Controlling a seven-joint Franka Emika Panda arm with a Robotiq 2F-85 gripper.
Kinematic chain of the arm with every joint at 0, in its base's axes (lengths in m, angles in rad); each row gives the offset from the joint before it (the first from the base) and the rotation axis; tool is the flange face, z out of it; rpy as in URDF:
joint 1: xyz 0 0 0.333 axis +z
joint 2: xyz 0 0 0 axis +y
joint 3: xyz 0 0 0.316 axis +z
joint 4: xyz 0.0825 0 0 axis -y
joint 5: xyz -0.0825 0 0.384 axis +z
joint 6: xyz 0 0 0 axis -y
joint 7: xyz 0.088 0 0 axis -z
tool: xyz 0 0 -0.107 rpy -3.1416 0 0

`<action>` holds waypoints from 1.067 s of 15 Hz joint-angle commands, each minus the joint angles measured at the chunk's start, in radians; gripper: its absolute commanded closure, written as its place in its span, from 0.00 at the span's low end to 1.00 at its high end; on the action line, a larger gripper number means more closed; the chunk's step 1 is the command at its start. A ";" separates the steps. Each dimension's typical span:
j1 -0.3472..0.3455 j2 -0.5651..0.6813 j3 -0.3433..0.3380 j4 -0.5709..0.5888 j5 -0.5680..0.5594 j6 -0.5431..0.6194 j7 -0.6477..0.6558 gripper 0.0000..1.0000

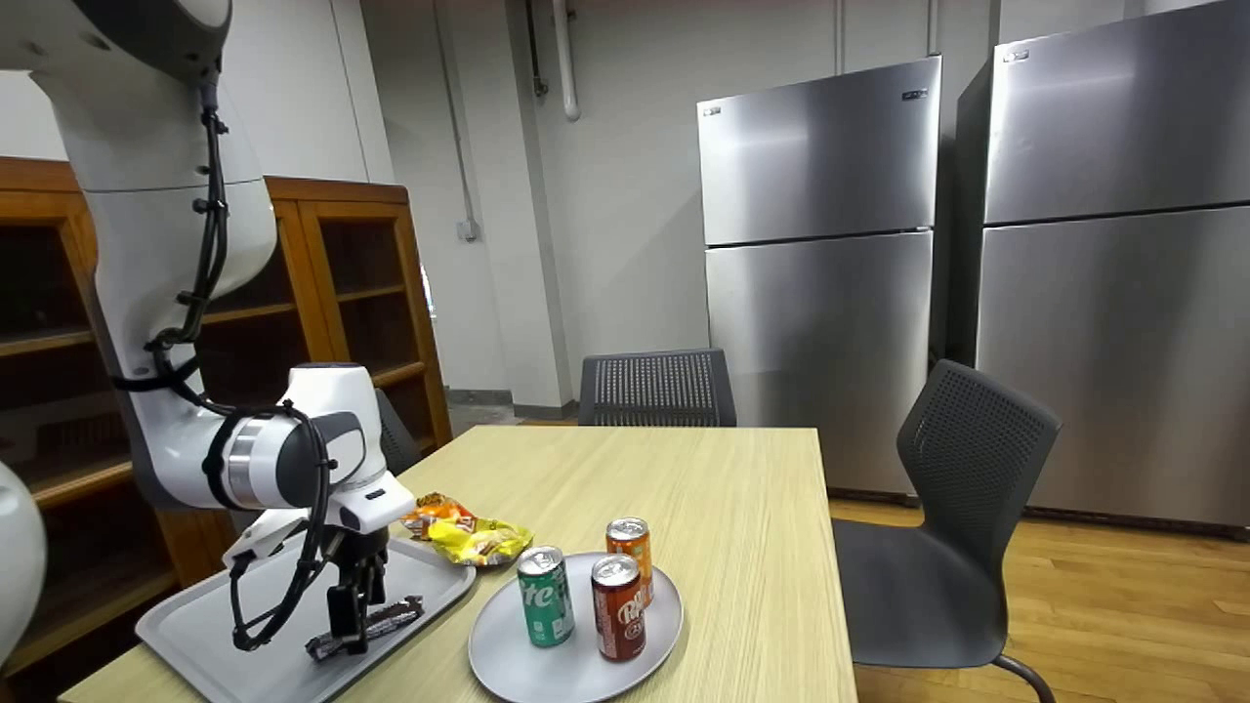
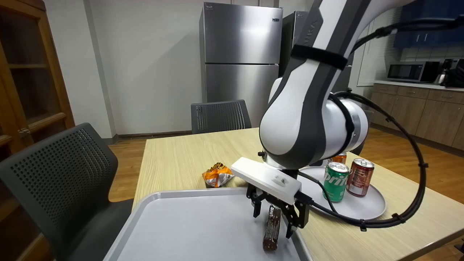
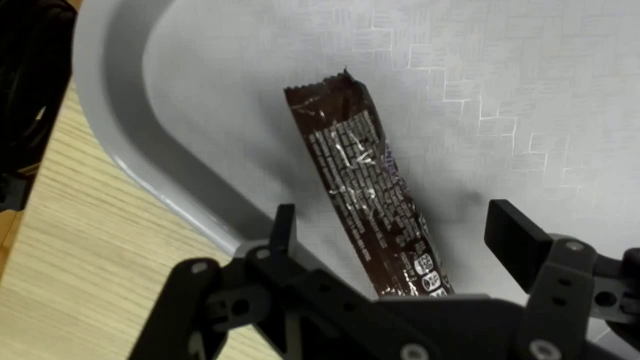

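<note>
The bar (image 3: pixel 367 190) lies flat, print side up, in the tray (image 2: pixel 188 224), at about three o'clock of the tray's middle in an exterior view, near the raised rim, which should stop it sliding off. My tool (image 3: pixel 392 222) stands spread wide astride it with nothing in its grip: in the wrist view one of its fingers (image 3: pixel 285 225) is at roughly nine o'clock of the bar and the other at three, with a gap on either side. They face across its narrow width, I judge because its length would be too much to span. Its crimped end points to eleven o'clock; the dense pale print is too small for me to read, though a round badge seems to say 250. At three o'clock of the tray in an exterior view, the plate (image 1: pixel 566 679) carries, upright on flat bases, a green can (image 2: pixel 335 181) whose lettering I make out as Sprite, a dark red can (image 1: pixel 618 610) that looks like Dr Pepper, marked 23, and, at that one's twelve o'clock, an orange can (image 1: pixel 630 542) I can't read. At the tray's two o'clock, an orange bag (image 1: pixel 435 508) and a yellow bag (image 1: pixel 483 542) slump on the surface (image 1: pixel 684 478), likely too soft to stand.
</note>
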 commanded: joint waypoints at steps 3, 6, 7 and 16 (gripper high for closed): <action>-0.024 0.015 0.024 0.024 0.034 -0.019 -0.046 0.49; -0.022 0.010 0.025 0.022 0.035 -0.020 -0.044 0.71; -0.018 0.004 0.023 0.020 0.033 -0.026 -0.042 0.80; 0.039 -0.085 0.022 0.026 0.010 -0.068 -0.012 0.96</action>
